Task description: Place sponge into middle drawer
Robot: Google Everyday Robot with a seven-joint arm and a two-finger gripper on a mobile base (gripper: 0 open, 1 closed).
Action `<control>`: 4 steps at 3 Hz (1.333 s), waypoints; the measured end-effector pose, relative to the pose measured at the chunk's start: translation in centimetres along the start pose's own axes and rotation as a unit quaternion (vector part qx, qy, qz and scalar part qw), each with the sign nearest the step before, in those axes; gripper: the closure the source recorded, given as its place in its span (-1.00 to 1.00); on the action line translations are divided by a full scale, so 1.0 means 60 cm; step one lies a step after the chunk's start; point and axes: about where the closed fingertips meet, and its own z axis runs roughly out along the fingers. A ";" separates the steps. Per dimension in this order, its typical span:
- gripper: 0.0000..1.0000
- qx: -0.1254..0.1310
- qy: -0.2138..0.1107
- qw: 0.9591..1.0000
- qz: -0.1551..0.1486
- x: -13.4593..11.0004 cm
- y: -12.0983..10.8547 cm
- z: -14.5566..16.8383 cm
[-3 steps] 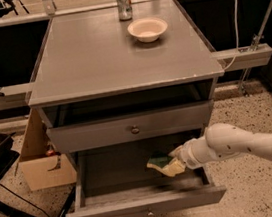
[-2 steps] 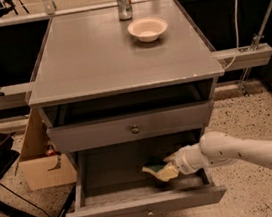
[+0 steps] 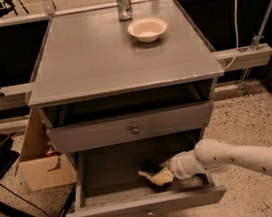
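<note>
The middle drawer is pulled open below the upper grey front with a round metal knob. The sponge, dark green over pale yellow, is low inside the drawer, right of centre, near the drawer floor. My gripper reaches in from the right on a white arm and is at the sponge's right end, opening to let it go. I cannot tell whether the sponge rests on the floor.
A cream bowl and a metal can stand at the back of the grey cabinet top. A cardboard box sits on the floor to the left. A dark chair base is at the far left.
My gripper has carried the sponge left and lower into the open drawer. The arm has reached further in. The drawer has not moved.
</note>
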 end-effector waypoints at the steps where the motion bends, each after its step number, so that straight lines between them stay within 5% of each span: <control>1: -0.01 0.000 0.000 1.000 0.000 0.000 0.000 0.000; 2: -0.63 0.000 0.000 1.000 0.000 0.000 0.000 0.000; 3: -1.00 0.000 0.000 1.000 0.000 0.000 0.000 0.000; 4: -1.00 -0.002 0.000 1.000 -0.006 -0.009 0.009 -0.007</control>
